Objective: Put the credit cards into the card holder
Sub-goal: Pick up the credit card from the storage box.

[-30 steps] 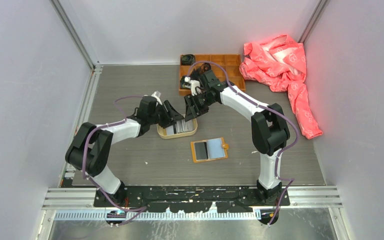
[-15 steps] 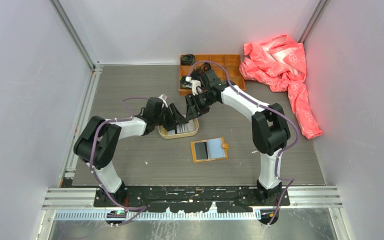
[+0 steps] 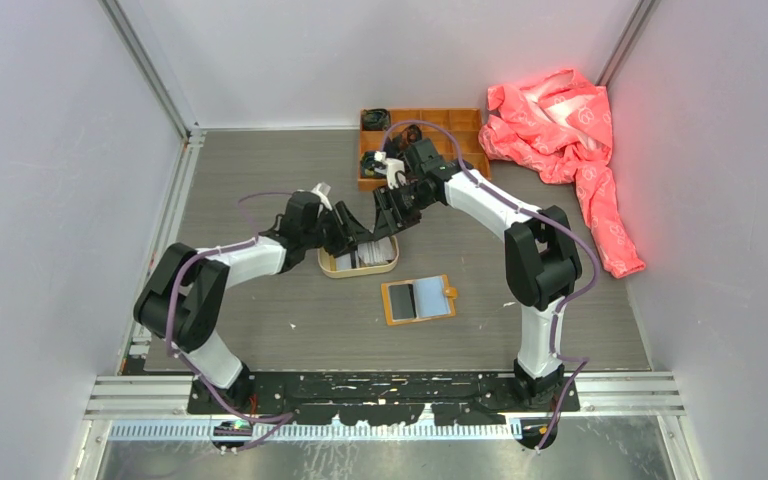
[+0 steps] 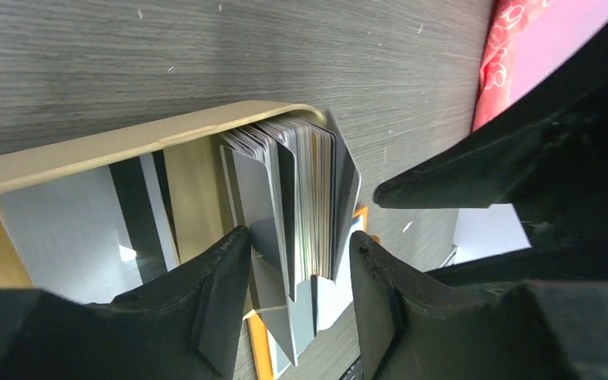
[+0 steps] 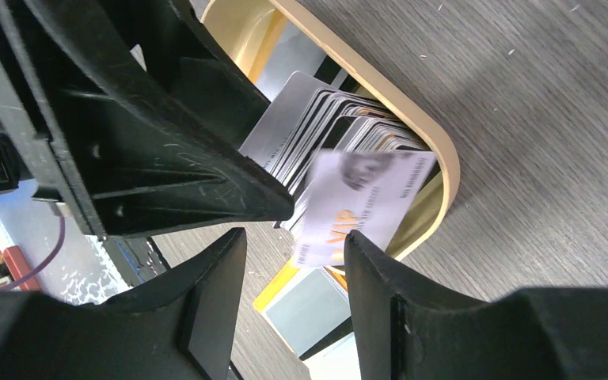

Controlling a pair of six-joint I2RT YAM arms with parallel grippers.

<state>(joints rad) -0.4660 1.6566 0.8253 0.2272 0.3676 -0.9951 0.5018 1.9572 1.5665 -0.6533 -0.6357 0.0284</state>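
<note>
The credit cards (image 4: 309, 182) stand on edge as a stack at one end of the oval tan tray (image 4: 127, 142), and another card lies flat in it. My left gripper (image 4: 299, 237) is open with its jaws either side of the stack. My right gripper (image 5: 294, 235) is open just above the tray (image 5: 435, 150). A blurred white card with "VIP" print (image 5: 364, 202) leans off the stack (image 5: 340, 119) just beyond its tips, and I cannot tell if the right-hand finger touches it. The mustard-orange card holder (image 3: 418, 299) lies open on the table in front of the tray (image 3: 345, 271). It also shows between the right jaws (image 5: 309, 305).
An orange wooden compartment box (image 3: 440, 130) with dark items in it stands at the back, behind my right arm. A crumpled pink-red cloth (image 3: 560, 120) lies at the back right. Grey walls close in the table on three sides.
My left gripper has barely moved and is around the card stack. The tray has shifted slightly right. My right gripper has barely moved.
</note>
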